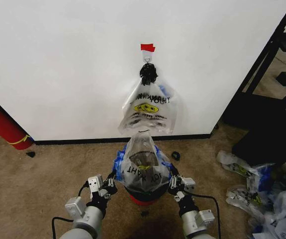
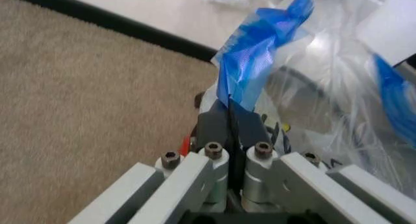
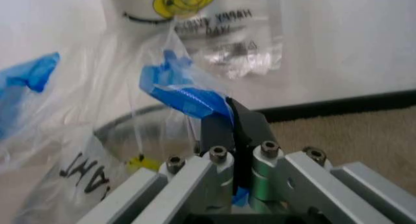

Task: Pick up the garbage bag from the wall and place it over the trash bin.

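The garbage bag (image 1: pixel 142 167), thin and clear with blue patches, stands puffed up over the trash bin, whose red base (image 1: pixel 143 199) peeks out beneath. My left gripper (image 1: pixel 111 184) is shut on the bag's blue edge (image 2: pixel 254 48) at the bin's left side. On the right side my right gripper (image 1: pixel 174 183) pinches another blue edge (image 3: pixel 185 95). Up close, the left gripper (image 2: pixel 229 112) and the right gripper (image 3: pixel 233 114) both have their jaws pressed together on plastic. The bin's dark rim (image 3: pixel 130 119) shows through the bag. Behind stands the white wall (image 1: pixel 58 59).
A clear smiley "THANK YOU" bag (image 1: pixel 147 109) hangs from the hook (image 1: pixel 147 57) under red tape (image 1: pixel 147 48). A red cylinder (image 1: pixel 1 124) leans at far left. A black rack (image 1: pixel 267 114) and a heap of bags (image 1: pixel 262 194) crowd the right. Small black bits (image 1: pixel 175 156) lie on the carpet.
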